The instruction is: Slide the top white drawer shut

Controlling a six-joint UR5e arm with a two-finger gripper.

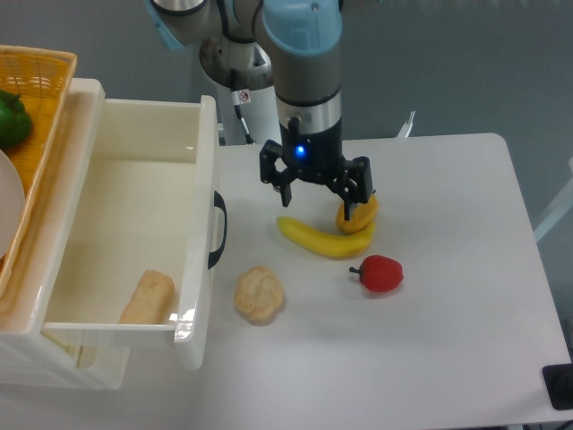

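The glossy cream plastic drawer (125, 233) stands pulled out at nine o'clock on the white counter (466, 296), a tan bread roll (149, 298) lying inside. The claw (318, 193) hangs spread and empty over a curved banana (322, 240); a rough cookie (259, 294) lies at six o'clock.

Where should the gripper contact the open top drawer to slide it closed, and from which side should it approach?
Probably the top white drawer front panel beside its curved black handle, coming from the table side. That flat face looks toward the gripper, so a push left would likely close it.
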